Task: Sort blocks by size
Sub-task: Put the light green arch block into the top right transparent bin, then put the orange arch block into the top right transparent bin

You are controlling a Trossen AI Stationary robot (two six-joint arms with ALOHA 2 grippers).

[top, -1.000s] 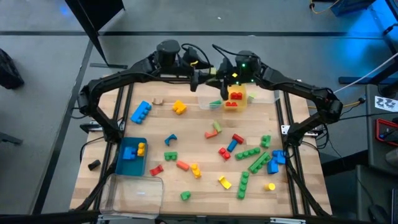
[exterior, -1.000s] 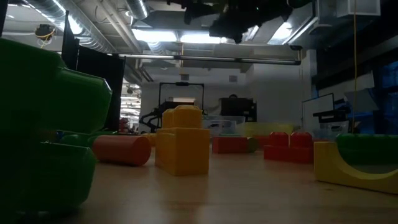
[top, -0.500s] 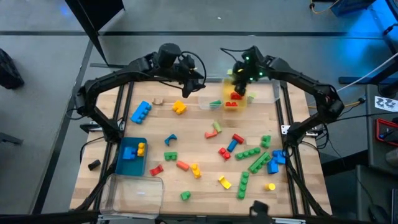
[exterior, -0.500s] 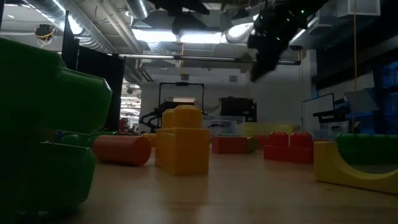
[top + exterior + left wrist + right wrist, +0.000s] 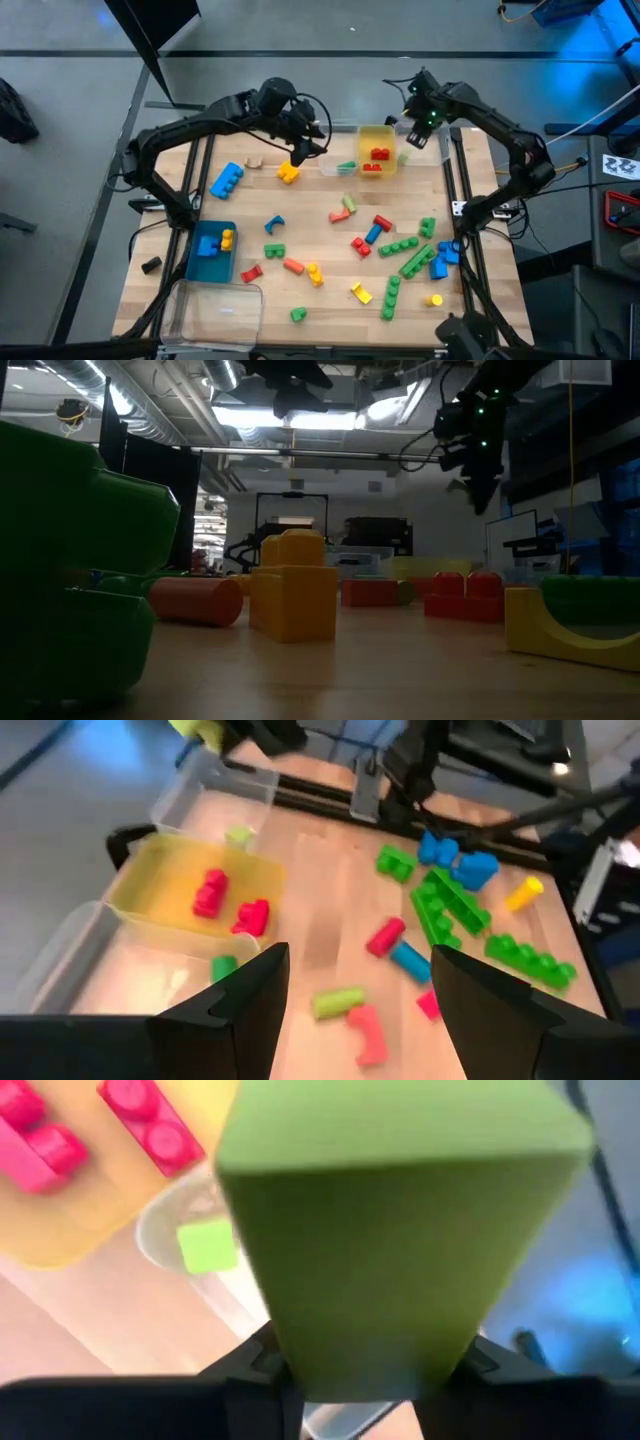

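Observation:
Many blocks lie scattered on the wooden table [image 5: 320,290], among them green bars [image 5: 415,258] and a blue one [image 5: 227,180]. My right gripper [image 5: 418,128] hangs over the table's far right corner, shut on a light green block [image 5: 390,1230] above a clear bin [image 5: 165,1230] that holds a small green cube [image 5: 207,1245]. Beside that bin stands a yellow bin [image 5: 378,152] with red blocks [image 5: 212,892] in it. My left gripper [image 5: 360,1020] is open and empty, up in the air at the far middle [image 5: 306,145], pointing toward the yellow bin. My right gripper pinches the light green block between its two fingers, on two opposite sides [image 5: 300,1345]. The fingers point steeply down. The block is lifted clear, high above the clear bin and the edge of the yellow bin.
A second clear bin [image 5: 340,162] with a green block stands left of the yellow one. A blue bin [image 5: 212,250] holding blue and yellow blocks and an empty clear bin [image 5: 215,305] sit at the near left. In the low view, big green [image 5: 70,560] and yellow [image 5: 292,590] blocks stand close.
My right gripper has swung from the far middle toward the table's right edge with the green block and has tipped from nearly level to steeply down, sinking a good way. My left gripper has tipped downward and come slightly toward the near edge, staying open.

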